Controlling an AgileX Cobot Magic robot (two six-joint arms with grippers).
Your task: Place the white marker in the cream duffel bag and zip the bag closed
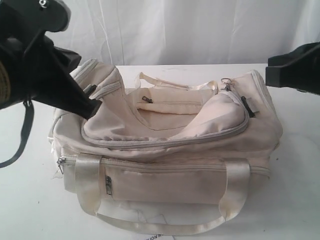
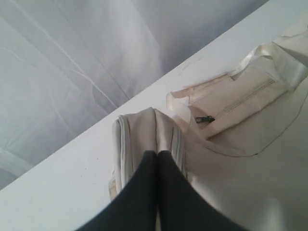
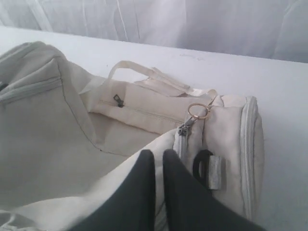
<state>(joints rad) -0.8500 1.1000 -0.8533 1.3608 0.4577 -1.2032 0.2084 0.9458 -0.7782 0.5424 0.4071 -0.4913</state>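
The cream duffel bag [image 1: 170, 150] lies on the white table with its top flap unzipped and sagging open. My left gripper [image 1: 92, 107] is shut above the bag's left end, holding nothing; in the left wrist view its fingertips [image 2: 158, 153] press together over the bag [image 2: 240, 168]. My right gripper [image 1: 268, 75] hangs by the bag's right end, apart from it. In the right wrist view that gripper [image 3: 159, 153] is shut over the bag [image 3: 48, 130], near the ringed zipper pull [image 3: 197, 111] and a black clip [image 3: 204, 166]. The white marker is out of view.
The white table [image 1: 30, 200] stretches around the bag, with a white curtain [image 1: 200, 30] behind. A glossy webbing handle [image 1: 150, 225] droops over the front edge. An inner pocket with a small dark zipper pull [image 1: 146, 98] shows inside the opening.
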